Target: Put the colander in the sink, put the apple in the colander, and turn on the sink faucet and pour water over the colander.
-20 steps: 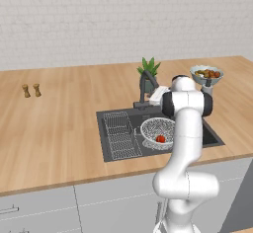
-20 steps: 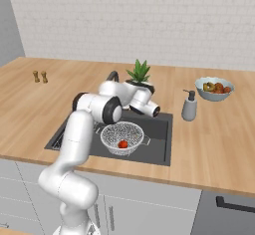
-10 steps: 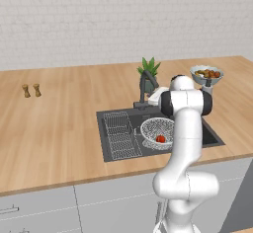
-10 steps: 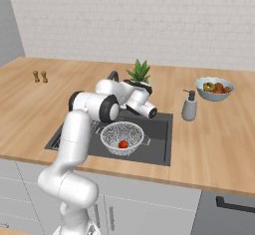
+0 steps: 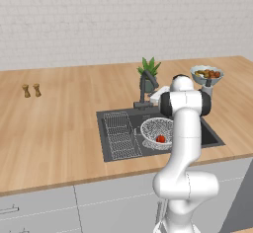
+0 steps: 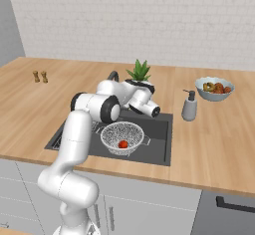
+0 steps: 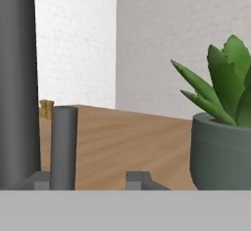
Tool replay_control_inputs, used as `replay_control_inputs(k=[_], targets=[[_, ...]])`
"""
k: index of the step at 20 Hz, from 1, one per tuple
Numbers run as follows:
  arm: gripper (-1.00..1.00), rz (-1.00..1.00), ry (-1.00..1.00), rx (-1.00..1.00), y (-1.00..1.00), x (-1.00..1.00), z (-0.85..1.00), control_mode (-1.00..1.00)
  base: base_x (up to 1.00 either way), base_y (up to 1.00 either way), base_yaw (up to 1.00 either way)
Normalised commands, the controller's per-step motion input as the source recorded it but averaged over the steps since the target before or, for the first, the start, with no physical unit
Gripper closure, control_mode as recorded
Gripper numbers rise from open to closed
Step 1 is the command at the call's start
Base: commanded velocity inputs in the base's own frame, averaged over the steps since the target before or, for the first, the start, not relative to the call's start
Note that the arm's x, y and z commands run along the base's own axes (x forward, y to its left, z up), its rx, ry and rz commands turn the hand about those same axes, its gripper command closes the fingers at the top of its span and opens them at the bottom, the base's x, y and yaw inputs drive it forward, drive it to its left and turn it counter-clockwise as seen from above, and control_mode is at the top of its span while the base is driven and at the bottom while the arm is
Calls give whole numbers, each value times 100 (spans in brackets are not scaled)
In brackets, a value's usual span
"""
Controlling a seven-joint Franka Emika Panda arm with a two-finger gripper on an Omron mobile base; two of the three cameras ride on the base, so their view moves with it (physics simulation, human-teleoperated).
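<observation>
- Wooden counter [image 5: 64, 123] under a white brick wall; dark sink [image 5: 210, 135] set into it, wire rack [image 5: 120, 134] in its left half.
- Colander [image 5: 154, 128] sits in the sink, apple [image 5: 160, 138] inside it; on the right base view the colander [image 6: 122, 137] and apple [image 6: 123, 144] read the same. By my read, two steps are done and the faucet is left.
- Your gripper [image 7: 90, 178] is at the faucet [image 5: 147, 85], low behind the sink; its tips stand apart with a grey upright faucet piece between them.
- Risk: the faucet post [image 7: 19, 83] is at the far left of the hand view, off the gripper's line, so a straight push may slide past the handle.
- Risk: the plant [image 7: 223, 127] is just beside the gripper; swing wide and you bump the pot.
- Risk: if the spout isn't over the colander, water lands in the bare basin.
- Can't tell which grey piece is the lever.
- Soap bottle [image 6: 189, 106] and fruit bowl [image 6: 214, 88] are well apart from the work.
- No brands, labels or writing to read.
</observation>
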Motion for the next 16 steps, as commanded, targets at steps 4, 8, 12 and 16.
replay_control_inputs(k=[4,8,12,16], targets=[[100,0,2,0,-70,11,-27,-100,0,0,0],[100,-1,1,0,-67,9,-28,-100,0,0,0],[100,-3,1,0,-62,5,-29,-100,0,0,0],[100,-4,1,0,-61,3,-28,-100,0,0,0]])
